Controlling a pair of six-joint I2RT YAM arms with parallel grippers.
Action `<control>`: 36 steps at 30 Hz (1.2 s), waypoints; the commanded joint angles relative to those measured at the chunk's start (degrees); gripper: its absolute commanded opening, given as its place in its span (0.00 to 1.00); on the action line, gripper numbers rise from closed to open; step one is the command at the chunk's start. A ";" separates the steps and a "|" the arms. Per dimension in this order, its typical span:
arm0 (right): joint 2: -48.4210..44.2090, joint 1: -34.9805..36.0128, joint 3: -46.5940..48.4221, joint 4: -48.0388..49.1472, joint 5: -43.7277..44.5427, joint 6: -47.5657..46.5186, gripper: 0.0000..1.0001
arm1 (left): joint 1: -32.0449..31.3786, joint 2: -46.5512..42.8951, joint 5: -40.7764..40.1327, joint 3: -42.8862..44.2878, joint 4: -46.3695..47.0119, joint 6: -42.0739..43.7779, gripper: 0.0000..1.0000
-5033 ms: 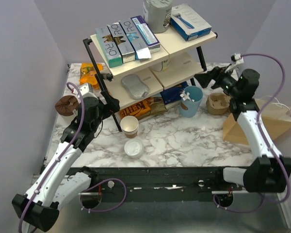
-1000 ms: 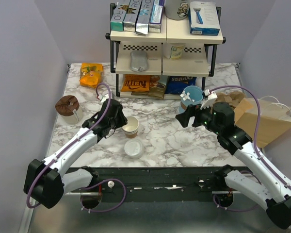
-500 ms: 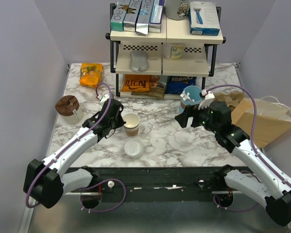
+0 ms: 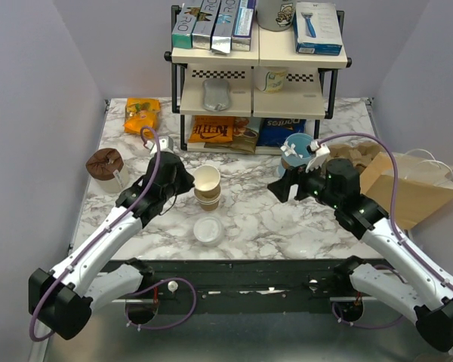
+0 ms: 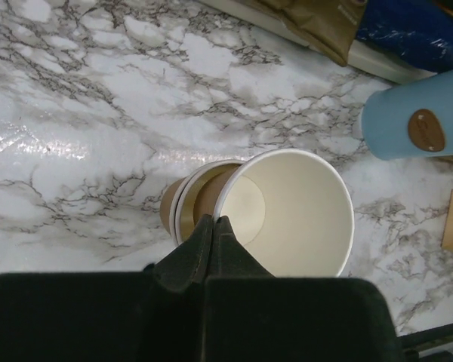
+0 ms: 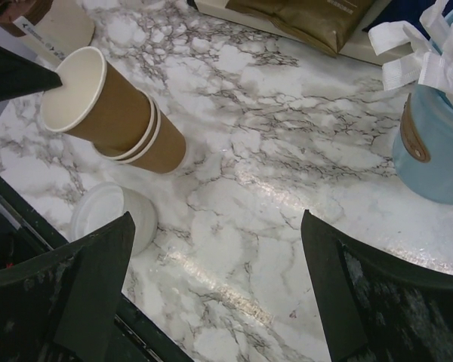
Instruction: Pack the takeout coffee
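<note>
Several tan paper cups without lids point(image 4: 207, 199) stand nested on the marble. My left gripper point(image 5: 213, 223) is shut on the rim of the top cup point(image 5: 291, 215), which is tilted and raised partly out of the others point(image 6: 155, 143). That top cup is empty point(image 6: 72, 87). A white lid piece point(image 4: 208, 230) sits in front of the stack point(image 6: 109, 215). My right gripper point(image 6: 226, 249) hangs open over bare marble to the right of the cups, holding nothing. The takeout coffee is out of view.
A light-blue cup point(image 4: 298, 149) stands right of centre, and a brown paper bag point(image 4: 415, 188) lies at the right edge. A three-tier shelf point(image 4: 257, 56) with boxes and snack packs fills the back. A brown-topped cup point(image 4: 104, 163) stands at the left.
My left gripper has shut on the top cup's rim and lifted and tilted it out of the stack. The right arm has moved across and down.
</note>
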 commanded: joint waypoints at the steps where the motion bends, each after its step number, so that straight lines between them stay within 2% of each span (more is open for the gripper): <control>1: -2.77 0.41 -0.23 2.38 1.39 2.40 1.00 | -0.30 -4.05 1.69 3.96 0.92 2.58 0.00; 7: -13.66 0.41 -1.19 0.98 15.26 10.84 1.00 | -3.63 -1.52 7.32 8.00 7.59 7.42 0.00; 10: -20.34 0.33 -3.12 0.10 19.76 11.29 1.00 | -8.99 3.23 7.75 10.20 10.05 9.26 0.00; 14: -25.62 0.33 -4.53 -3.15 21.62 11.55 1.00 | -15.06 10.78 6.27 13.63 9.71 11.55 0.00; 22: -23.35 0.33 -3.92 -6.76 20.92 10.76 1.00 | -23.50 28.10 2.13 18.28 13.84 11.99 0.00; 28: -20.27 0.41 -2.25 -10.36 22.05 9.79 1.00 | -24.47 36.63 5.03 20.32 15.85 10.77 0.00; 30: -20.01 0.33 -2.60 -10.89 22.76 9.62 1.00 | -24.56 37.51 4.59 20.41 15.95 10.41 0.08; 32: -19.57 0.33 -3.13 -10.98 22.68 9.62 1.00 | -24.56 37.60 4.59 20.50 15.86 10.67 0.32; 34: -19.48 0.33 -3.13 -11.24 22.68 9.18 1.00 | -24.65 37.17 6.51 19.71 16.38 11.38 0.42; 35: -19.30 0.33 -2.87 -11.50 22.41 9.00 1.00 | -24.65 36.90 7.22 19.27 17.52 11.55 0.55; 36: -19.21 0.33 -2.52 -11.77 22.41 9.00 1.00 | -24.56 36.12 7.66 18.83 17.70 11.55 0.58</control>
